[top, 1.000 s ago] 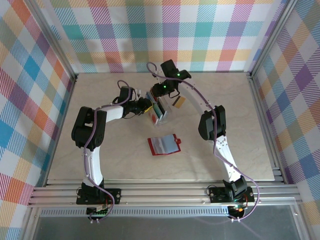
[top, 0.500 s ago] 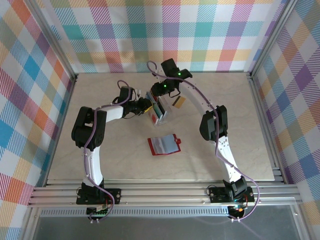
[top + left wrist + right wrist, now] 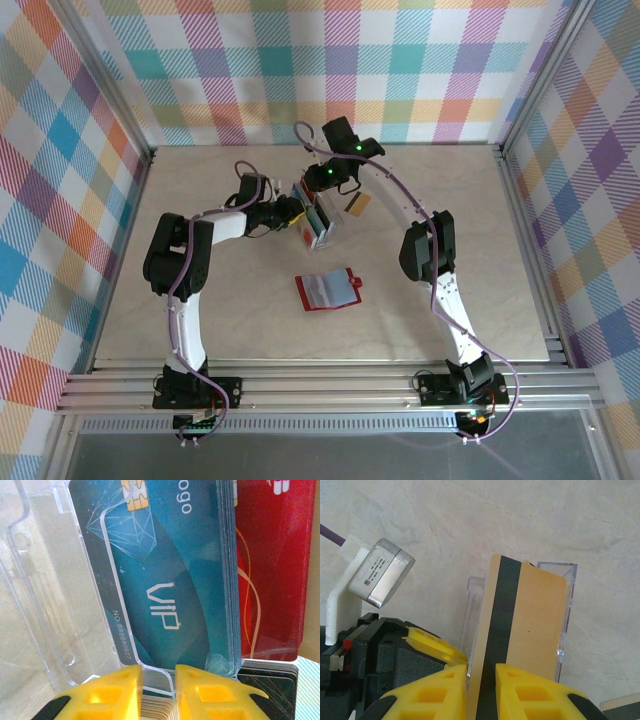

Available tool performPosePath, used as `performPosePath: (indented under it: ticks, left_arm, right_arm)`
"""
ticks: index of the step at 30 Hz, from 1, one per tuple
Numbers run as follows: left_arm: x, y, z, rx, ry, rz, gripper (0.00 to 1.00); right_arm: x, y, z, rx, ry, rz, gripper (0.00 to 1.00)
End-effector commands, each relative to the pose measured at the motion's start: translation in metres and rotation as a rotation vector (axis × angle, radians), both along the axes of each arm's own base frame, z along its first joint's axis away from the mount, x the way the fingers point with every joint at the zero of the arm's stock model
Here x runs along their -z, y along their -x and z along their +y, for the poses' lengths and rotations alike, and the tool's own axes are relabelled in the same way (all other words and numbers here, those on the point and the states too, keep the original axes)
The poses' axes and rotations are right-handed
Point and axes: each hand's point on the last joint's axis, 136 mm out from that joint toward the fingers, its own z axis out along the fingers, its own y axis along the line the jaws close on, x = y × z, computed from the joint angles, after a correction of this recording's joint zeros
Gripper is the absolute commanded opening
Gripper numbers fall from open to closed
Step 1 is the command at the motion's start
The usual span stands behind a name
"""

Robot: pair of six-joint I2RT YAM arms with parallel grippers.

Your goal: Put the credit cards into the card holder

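Gold card (image 3: 540,620), upright in the clear rack (image 3: 50,610), we pinch with our right fingers (image 3: 530,695) to lift out, left fingers (image 3: 110,695) clamping the rack's wall steady.

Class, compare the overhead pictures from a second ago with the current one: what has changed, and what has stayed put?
Only the right arm's elbow edged slightly rightward. Nothing was visibly picked up or released. Unchanged: the left pincer and right pincer at the clear rack, the loose gold card beside it, and the open card holder.
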Motion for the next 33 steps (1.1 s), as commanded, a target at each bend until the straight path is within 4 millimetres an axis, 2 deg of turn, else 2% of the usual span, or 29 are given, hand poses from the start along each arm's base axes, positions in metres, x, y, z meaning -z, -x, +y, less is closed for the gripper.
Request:
performPosePath:
  ticks: [1,15,25,33]
  left_arm:
    - [0.009,-0.005,0.005,-0.014,-0.013,0.018,0.24]
    - [0.006,-0.005,0.005,-0.014,-0.011,0.015,0.24]
    - [0.002,-0.004,0.006,-0.011,-0.003,0.016,0.24]
    - [-0.028,0.005,0.012,-0.016,0.018,-0.021,0.26]
  right_arm:
    - [-0.018,0.012,0.008,-0.031,-0.031,-0.003,0.2]
    - [-0.026,0.002,-0.002,0.025,0.014,-0.066,0.09]
    - [-0.04,-0.005,-0.008,0.071,0.021,-0.113,0.02]
    - [-0.056,-0.009,-0.014,0.108,0.018,-0.155,0.0]
